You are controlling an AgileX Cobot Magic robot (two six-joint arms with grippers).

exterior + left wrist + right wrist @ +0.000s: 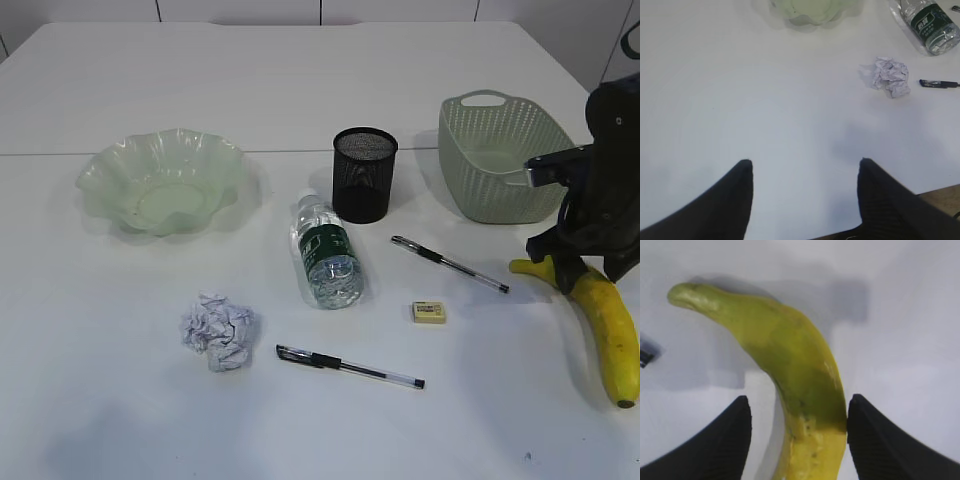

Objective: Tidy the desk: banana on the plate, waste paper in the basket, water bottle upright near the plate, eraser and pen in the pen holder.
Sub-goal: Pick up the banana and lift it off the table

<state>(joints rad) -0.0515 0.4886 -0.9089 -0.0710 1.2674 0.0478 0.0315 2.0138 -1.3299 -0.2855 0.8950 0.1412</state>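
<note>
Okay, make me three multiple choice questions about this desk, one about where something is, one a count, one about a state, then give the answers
1. Where is the eraser?
A. In the pen holder
B. On the table between the two pens
C. On the plate

2. How many pens lie on the table?
A. One
B. Two
C. Three

3. How is the water bottle?
A. Upright
B. Lying on its side
C. In the basket

Answers: 1 B, it sits on the bare table. 2 B, one pen and another pen. 3 B, it lies flat beside the pen holder.
</note>
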